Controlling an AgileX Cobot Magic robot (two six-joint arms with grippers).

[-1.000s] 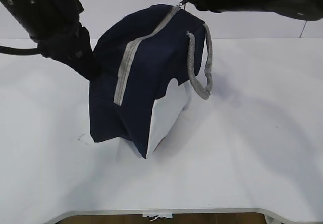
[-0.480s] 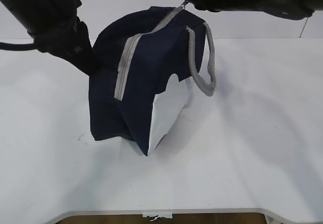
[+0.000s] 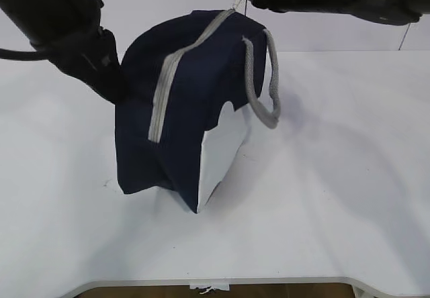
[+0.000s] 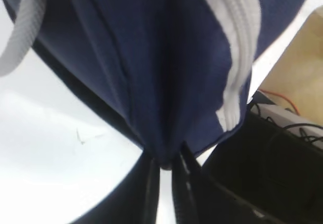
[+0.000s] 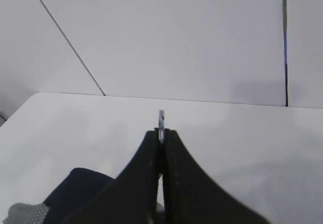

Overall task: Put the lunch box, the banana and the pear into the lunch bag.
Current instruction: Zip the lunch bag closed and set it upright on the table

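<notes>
The navy lunch bag [image 3: 188,103] stands tilted in the middle of the white table, its grey zipper strip [image 3: 176,70] shut along the top and a grey handle [image 3: 259,86] hanging on its right side. My left gripper [image 4: 165,166] is shut on a fold of the bag's navy fabric [image 4: 151,82] at the bag's left rear. My right gripper [image 5: 161,132] is shut on the thin metal ring pull [image 5: 161,119] above the bag's top right corner [image 3: 236,4]. The lunch box, banana and pear are out of view.
The white table [image 3: 336,177] surrounds the bag, with its front edge [image 3: 215,283] near the bottom. A white wall rises behind it. Black equipment and cables [image 4: 282,133] show in the left wrist view.
The bag's top has been pulled slightly up and left, and the handle swung a little. Both arms shifted slightly with it.
</notes>
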